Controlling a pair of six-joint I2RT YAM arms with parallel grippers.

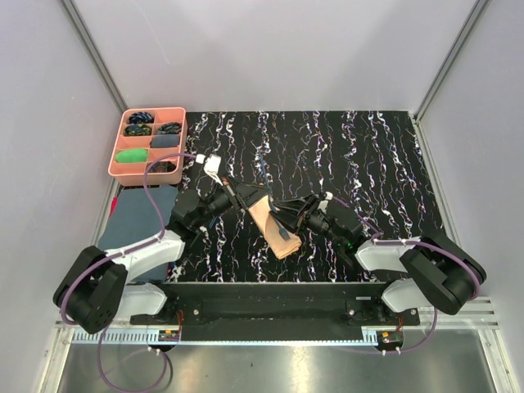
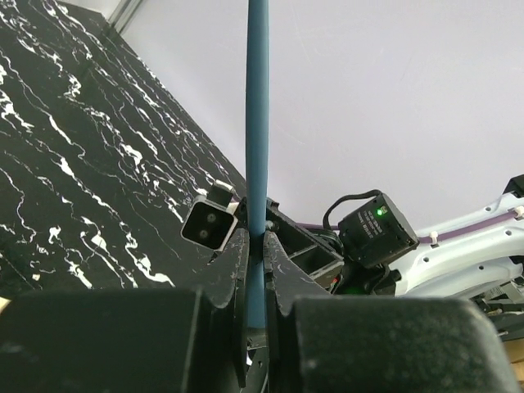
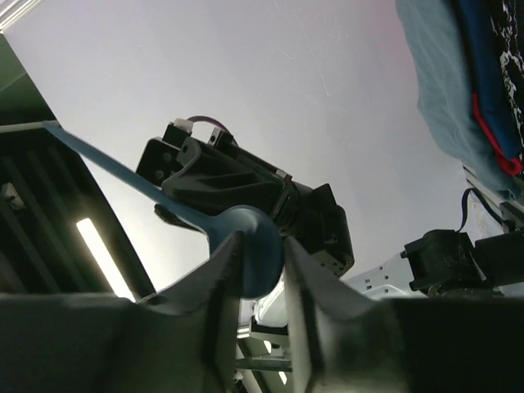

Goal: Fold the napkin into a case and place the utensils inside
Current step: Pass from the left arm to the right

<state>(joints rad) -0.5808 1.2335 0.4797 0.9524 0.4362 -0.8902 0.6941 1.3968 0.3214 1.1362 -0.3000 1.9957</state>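
So, left to right. The pink tray [image 1: 112, 151] sits at the far left corner of the table [image 1: 368, 164], with little coloured bundles in its compartments. A blue-grey cloth [image 1: 135, 217] lies just in front of it, along the left edge.

My left gripper [image 2: 256, 246] is up off the table, near the middle. Its fingers are squeezed tight on the spoon [image 2: 258, 123], right on the slim blue handle, which runs straight up out of my left wrist view. I can't see the bowl from that side.

The case [image 1: 274, 225] is the peach fabric, folded narrow and flat. It lies at a slant around the middle of the table, a bit toward the near edge, and both my grippers meet over its far end.

My right gripper [image 3: 260, 241] faces the left one, nearly nose to nose. In the right wrist view the spoon bowl sits between my two fingers and the handle shoots off up and to the left. The fingers stand apart, one on each side of the bowl. I honestly can't tell if they're pressing on it or just flanking it.
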